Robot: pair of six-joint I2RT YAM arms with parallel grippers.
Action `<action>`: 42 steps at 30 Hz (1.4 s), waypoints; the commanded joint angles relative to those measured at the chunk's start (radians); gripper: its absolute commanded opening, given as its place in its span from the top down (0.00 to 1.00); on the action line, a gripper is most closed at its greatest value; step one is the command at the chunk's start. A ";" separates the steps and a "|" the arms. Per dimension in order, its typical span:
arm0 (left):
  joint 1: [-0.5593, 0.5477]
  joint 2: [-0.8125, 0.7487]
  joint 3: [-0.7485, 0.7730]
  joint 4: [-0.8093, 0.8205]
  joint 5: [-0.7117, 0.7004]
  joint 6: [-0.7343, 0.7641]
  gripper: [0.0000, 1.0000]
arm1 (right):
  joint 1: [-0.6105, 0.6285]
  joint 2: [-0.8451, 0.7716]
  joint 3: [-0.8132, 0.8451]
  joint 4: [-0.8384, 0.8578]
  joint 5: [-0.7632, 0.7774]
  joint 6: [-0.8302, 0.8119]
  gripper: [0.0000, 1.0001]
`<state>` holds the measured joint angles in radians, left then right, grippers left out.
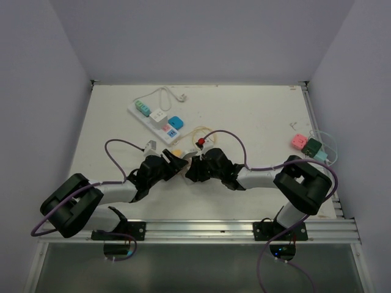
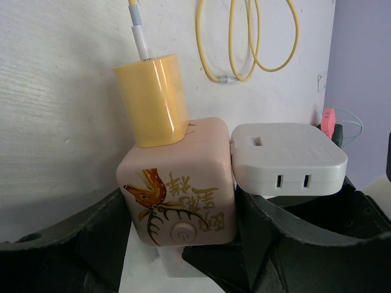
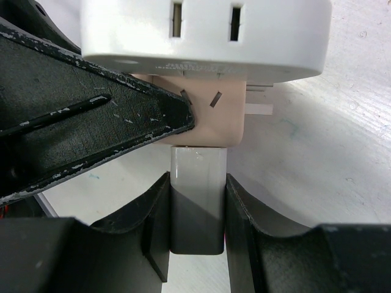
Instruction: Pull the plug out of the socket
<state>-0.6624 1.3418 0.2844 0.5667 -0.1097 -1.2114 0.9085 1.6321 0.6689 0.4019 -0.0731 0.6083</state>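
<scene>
While left gripper (image 2: 180, 213) clamps cube (image 2: 183, 177) and right gripper (image 3: 197, 207) pinches plug (image 3: 197, 183), a skewed pull risks slipping off.

Gold Chinese characters (image 2: 198, 210), unreadable, on pink cube (image 2: 183, 152)

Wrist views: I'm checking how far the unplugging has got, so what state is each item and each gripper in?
beige cube: clamped by the left gripper.
yellow plug: seated in the beige cube, cable attached.
white adapter: attached to the beige cube's side, its slots empty.
white plug: seated in the beige cube, clamped by the right gripper.
</scene>
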 commanded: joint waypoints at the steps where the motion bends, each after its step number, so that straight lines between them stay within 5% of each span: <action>1: 0.004 -0.003 0.010 0.107 -0.099 -0.017 0.79 | 0.029 -0.014 0.001 0.107 -0.053 0.005 1.00; 7: 0.004 0.003 -0.013 0.168 -0.125 -0.051 1.00 | 0.040 -0.025 -0.023 0.112 -0.044 0.028 1.00; 23: 0.004 -0.029 -0.041 0.237 -0.290 -0.051 1.00 | 0.089 -0.138 -0.118 0.035 -0.014 0.076 1.00; 42: 0.004 0.020 0.130 0.239 -0.516 -0.050 1.00 | 0.109 -0.221 -0.121 -0.051 0.049 0.102 1.00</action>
<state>-0.7158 1.3525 0.3428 0.6689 -0.2855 -1.2533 0.9619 1.4704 0.5747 0.4454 0.1207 0.7139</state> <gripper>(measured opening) 0.647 0.370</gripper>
